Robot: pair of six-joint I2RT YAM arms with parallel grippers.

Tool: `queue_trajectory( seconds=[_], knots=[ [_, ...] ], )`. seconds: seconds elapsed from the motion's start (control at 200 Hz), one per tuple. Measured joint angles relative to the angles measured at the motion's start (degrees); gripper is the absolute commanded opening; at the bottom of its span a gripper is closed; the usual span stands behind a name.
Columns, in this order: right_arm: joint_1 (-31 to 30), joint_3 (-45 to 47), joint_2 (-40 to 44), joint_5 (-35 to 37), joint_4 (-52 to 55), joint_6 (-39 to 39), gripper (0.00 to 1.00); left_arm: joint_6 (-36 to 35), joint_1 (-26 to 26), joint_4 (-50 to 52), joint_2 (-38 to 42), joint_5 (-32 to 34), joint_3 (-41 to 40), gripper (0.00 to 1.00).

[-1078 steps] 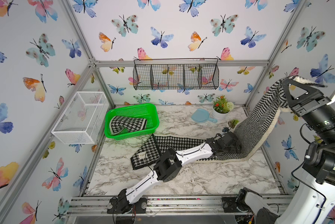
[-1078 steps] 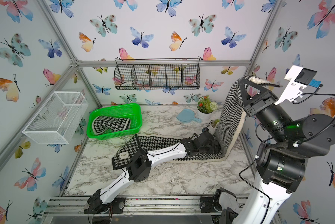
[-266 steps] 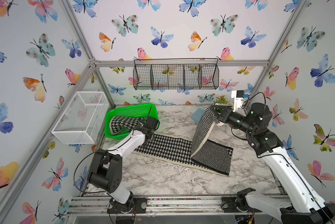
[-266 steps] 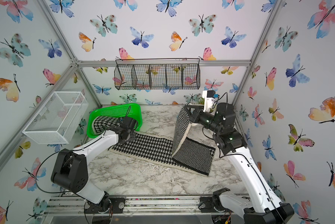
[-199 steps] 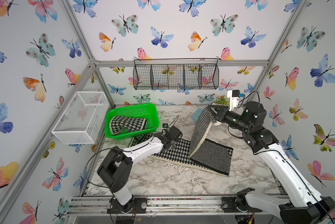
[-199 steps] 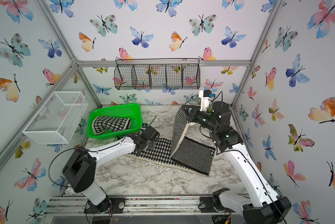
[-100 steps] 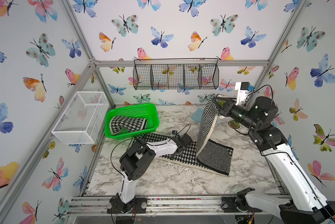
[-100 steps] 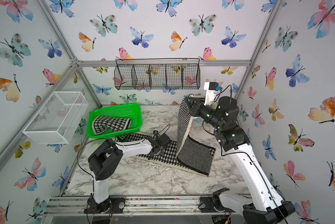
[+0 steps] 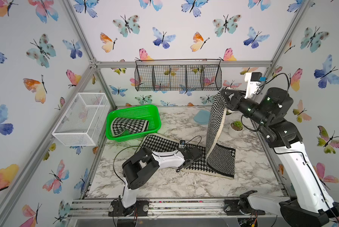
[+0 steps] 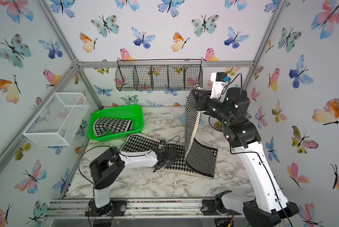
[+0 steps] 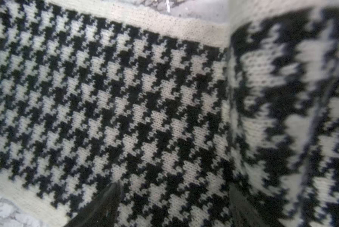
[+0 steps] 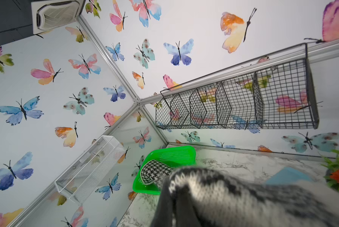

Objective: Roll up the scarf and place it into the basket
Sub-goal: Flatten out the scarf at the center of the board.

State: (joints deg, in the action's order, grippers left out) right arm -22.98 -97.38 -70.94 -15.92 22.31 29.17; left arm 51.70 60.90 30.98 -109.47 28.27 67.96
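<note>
The black-and-white knitted scarf (image 12: 243,196) shows blurred close to the right wrist camera. In a top view its hanging stretch hides part of the pale blue round dish (image 9: 201,118).

Both top views sit high at 6 o'clock, facing down over the whole table (image 9: 164,182). Left wrist: close on scarf (image 11: 125,110). Right wrist: faces basket (image 12: 174,155) at 10 o'clock, shared with top views.
</note>
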Motion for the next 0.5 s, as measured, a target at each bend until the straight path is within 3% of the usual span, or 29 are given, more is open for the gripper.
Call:
queue_trajectory(
  seconds=[0.23,0.501],
  knots=[
    [0.00,-8.26,-2.36,2.12,4.79,-3.19,0.05,4.35,1.95,-0.11,4.70,-1.70,-5.81,0.90],
    [0.00,-3.63,-2.10,-2.38,2.89,-1.05,0.02,7.45,1.27,0.55,7.41,-2.03,-8.76,0.94]
  ],
)
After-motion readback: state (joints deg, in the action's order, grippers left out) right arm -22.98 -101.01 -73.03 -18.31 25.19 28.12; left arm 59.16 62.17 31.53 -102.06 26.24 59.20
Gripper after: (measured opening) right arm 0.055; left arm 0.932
